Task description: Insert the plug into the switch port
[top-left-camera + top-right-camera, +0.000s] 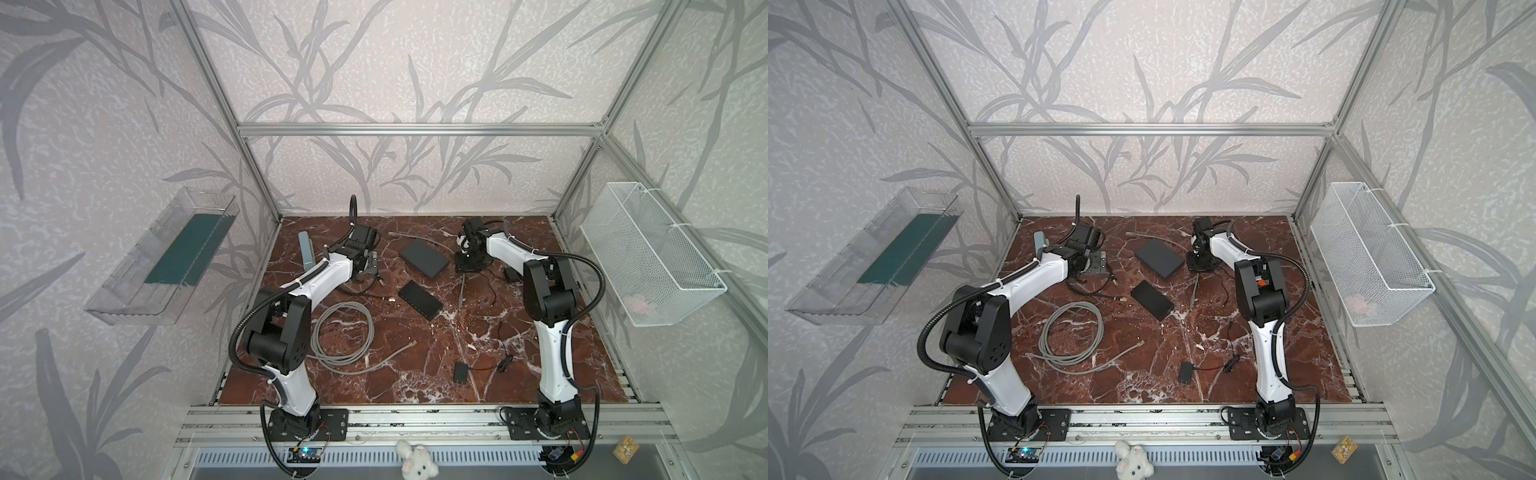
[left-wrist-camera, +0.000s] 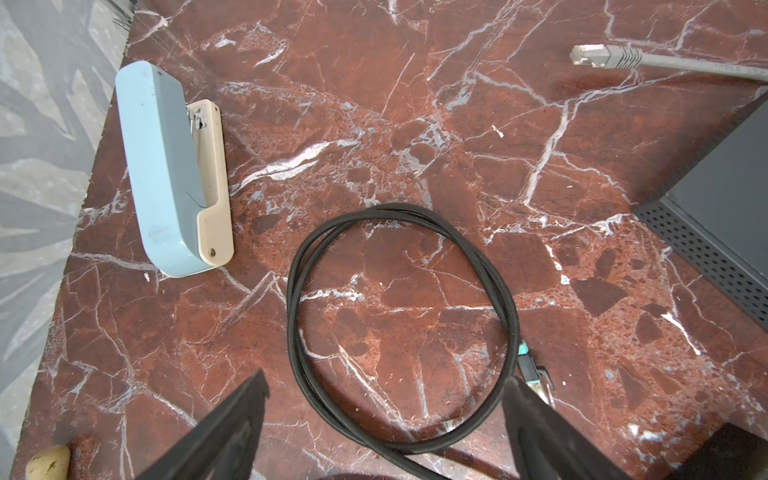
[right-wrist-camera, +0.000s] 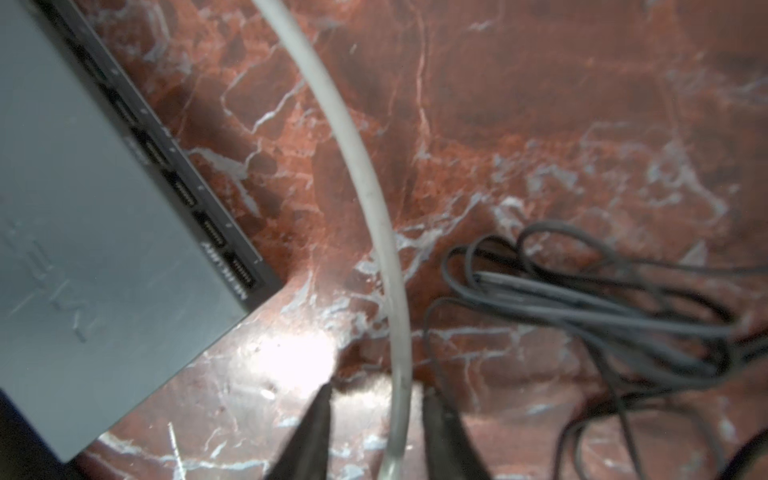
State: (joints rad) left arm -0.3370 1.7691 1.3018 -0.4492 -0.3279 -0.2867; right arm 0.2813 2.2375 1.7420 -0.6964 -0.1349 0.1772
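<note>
Right claw [image 3: 379,392] stands unclenched astride the grey cable [image 3: 365,178]; it should clamp squarely, then steer the plug [image 2: 586,56] into the switch [image 1: 424,259] at its nine o'clock in a top view.

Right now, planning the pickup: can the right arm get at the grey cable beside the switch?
Probably yes: the grey cable runs bare between the right arm's open fingers, clear of the switch.
</note>
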